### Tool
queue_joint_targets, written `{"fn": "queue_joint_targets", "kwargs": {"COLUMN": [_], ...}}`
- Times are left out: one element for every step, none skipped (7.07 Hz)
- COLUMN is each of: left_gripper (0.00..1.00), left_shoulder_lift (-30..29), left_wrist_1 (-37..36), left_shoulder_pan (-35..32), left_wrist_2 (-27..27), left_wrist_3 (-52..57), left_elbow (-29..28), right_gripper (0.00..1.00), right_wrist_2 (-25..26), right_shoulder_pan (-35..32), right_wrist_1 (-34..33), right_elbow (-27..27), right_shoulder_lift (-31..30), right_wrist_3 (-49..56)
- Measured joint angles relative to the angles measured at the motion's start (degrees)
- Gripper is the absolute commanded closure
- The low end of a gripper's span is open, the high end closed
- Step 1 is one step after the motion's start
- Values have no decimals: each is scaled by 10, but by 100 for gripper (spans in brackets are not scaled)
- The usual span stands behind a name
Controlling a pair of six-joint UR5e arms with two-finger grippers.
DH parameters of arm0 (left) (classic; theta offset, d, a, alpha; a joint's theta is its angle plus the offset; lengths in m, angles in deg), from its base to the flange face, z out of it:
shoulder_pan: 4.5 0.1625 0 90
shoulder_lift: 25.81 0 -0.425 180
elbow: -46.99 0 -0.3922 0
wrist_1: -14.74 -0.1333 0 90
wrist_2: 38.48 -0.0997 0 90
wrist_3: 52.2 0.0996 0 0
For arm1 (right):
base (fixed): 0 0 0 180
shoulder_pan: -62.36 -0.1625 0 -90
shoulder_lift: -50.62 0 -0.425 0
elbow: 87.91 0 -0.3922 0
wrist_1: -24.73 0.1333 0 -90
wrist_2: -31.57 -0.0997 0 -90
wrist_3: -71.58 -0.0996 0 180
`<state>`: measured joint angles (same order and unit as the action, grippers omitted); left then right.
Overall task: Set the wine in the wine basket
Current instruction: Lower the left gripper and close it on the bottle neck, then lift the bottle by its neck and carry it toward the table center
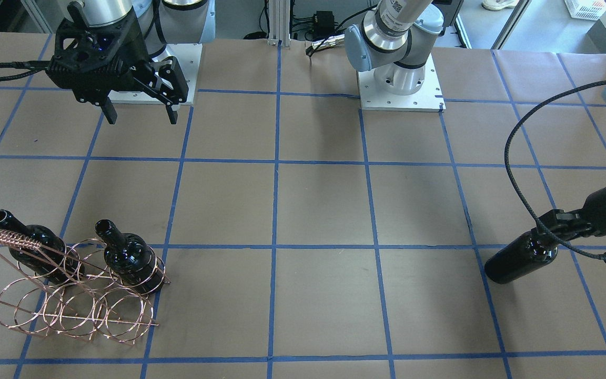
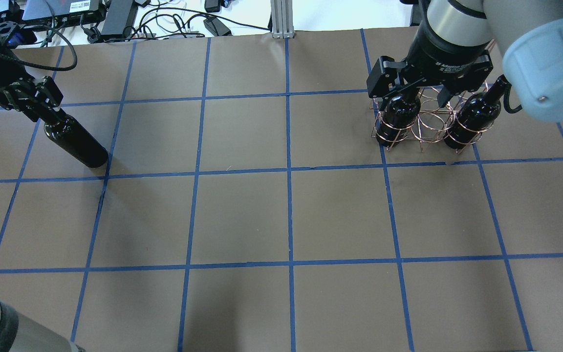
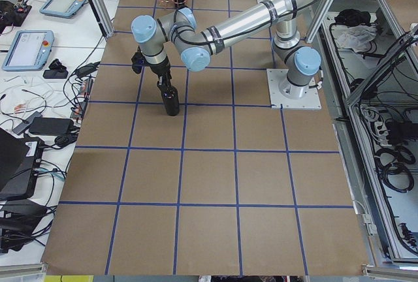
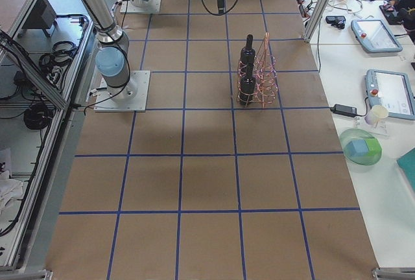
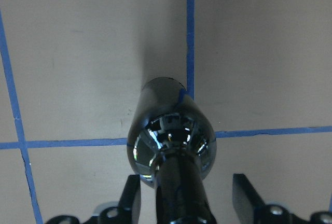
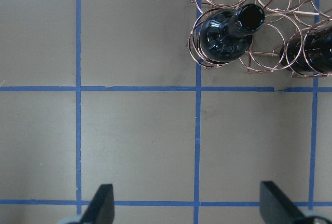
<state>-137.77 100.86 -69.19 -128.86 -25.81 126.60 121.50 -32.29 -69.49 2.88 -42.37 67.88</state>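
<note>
The wine bottle (image 1: 521,258) is glossy black and stands upright on the table at my left; it also shows in the overhead view (image 2: 76,139) and the left wrist view (image 5: 171,136). My left gripper (image 1: 545,234) (image 5: 187,198) is open, with its fingers either side of the bottle's neck and a gap on each side. The copper wire wine basket (image 1: 71,295) (image 2: 428,122) stands at my right with two look-alike bottles (image 1: 34,247) (image 1: 129,260) in its outer hoops. My right gripper (image 1: 140,113) (image 6: 189,206) is open and empty, high above the table near the basket.
The table is brown paper with a blue tape grid. Both arm bases (image 1: 400,84) sit at the robot's edge. A black cable (image 1: 513,158) loops off the left arm. Monitors, tablets and cables lie on side tables (image 3: 39,66) beyond the edge opposite the arm bases.
</note>
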Motion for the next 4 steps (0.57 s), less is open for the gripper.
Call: {"fn": "queue_joint_targets", "kwargs": {"left_gripper": [34,47,51,83], "left_shoulder_lift": [1,1,0,-1], "left_wrist_1": [5,6,6,5], "left_shoulder_pan": [0,0,0,0], "left_wrist_2": [-4,-4,-4,-4], "left_wrist_3": [0,1,1,1], "left_elbow": [0,0,0,-1], "right_gripper": [0,0,0,0], "right_wrist_2": [0,0,1,1], "right_shoulder_pan": [0,1,1,1], "right_wrist_1": [0,0,1,0], "right_elbow": [0,0,-1,-1], "right_shoulder_lift": [0,0,0,0], "right_wrist_3": [2,4,7,12]}}
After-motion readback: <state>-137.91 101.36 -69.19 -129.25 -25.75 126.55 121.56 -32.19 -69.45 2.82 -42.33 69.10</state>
